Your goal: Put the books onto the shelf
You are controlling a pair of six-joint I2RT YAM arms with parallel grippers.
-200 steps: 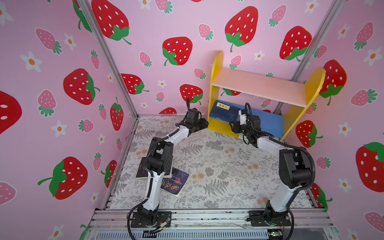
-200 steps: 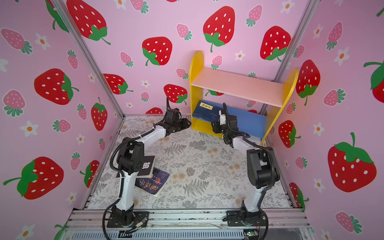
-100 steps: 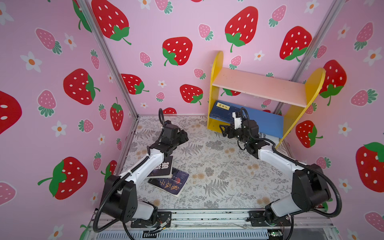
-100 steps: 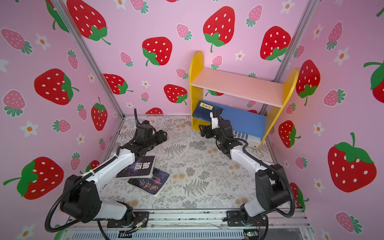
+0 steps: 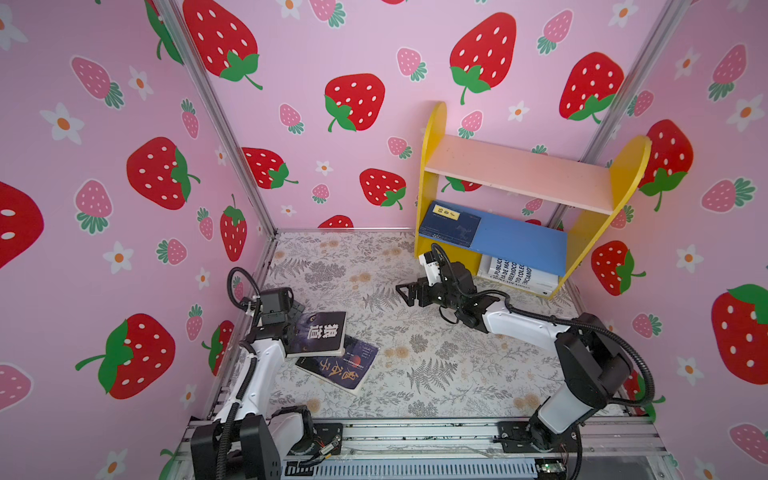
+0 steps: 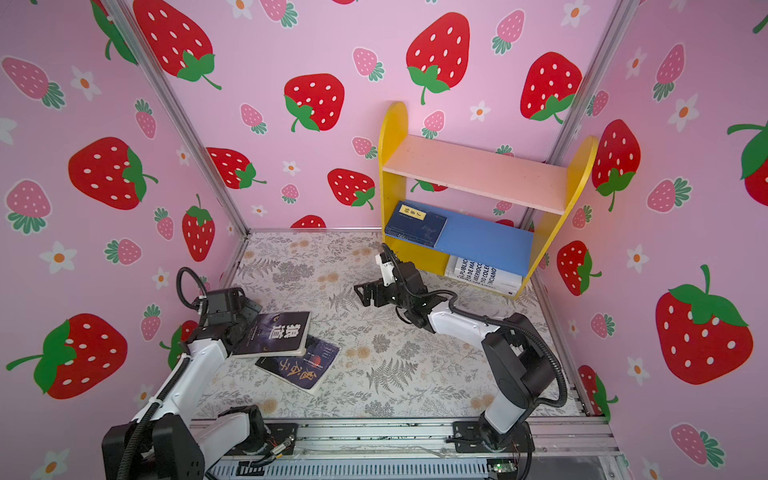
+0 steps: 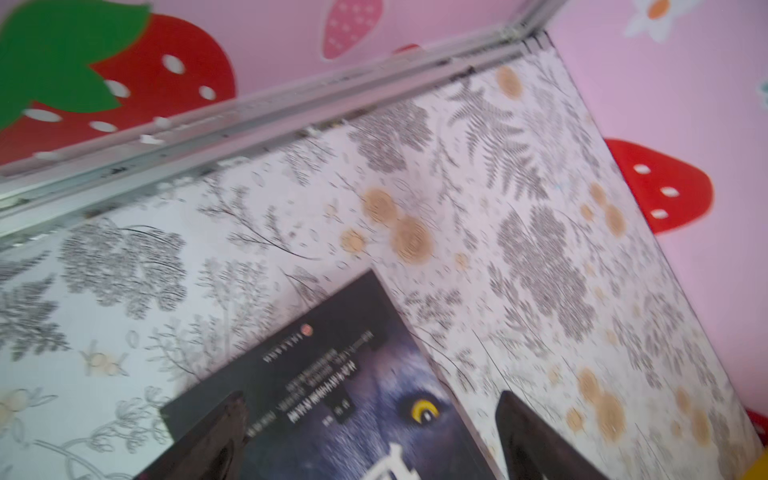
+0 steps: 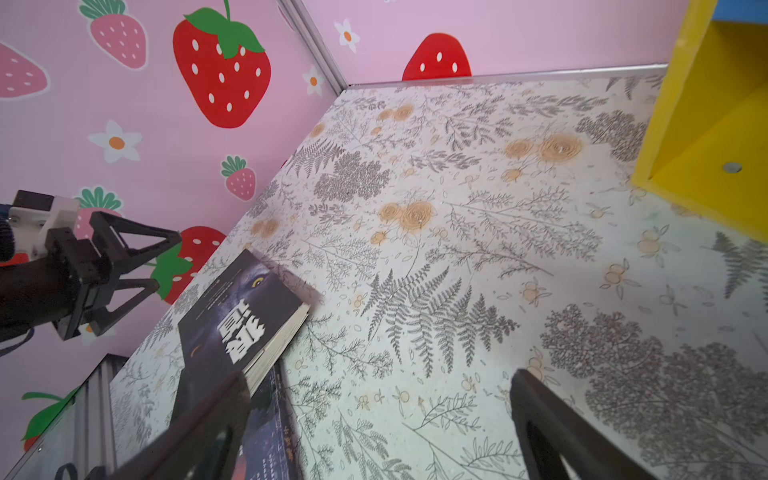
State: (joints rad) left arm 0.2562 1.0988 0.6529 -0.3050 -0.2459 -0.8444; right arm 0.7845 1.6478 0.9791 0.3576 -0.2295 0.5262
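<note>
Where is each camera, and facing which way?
Both top views: high in front, looking down at the yellow-sided wooden shelf; left arm, right arm whole.
Left wrist: on that arm, looking down at the dark wolf-cover book; left end effector shows.
Right wrist: on its arm, looking across the floral mat; right end effector shows.
Shared: all see that book.

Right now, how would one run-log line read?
left gripper: open, above top dark book edge | right gripper: open, empty | lower dark book: underneath | shelf: navy book on blue board, white book under it
</note>
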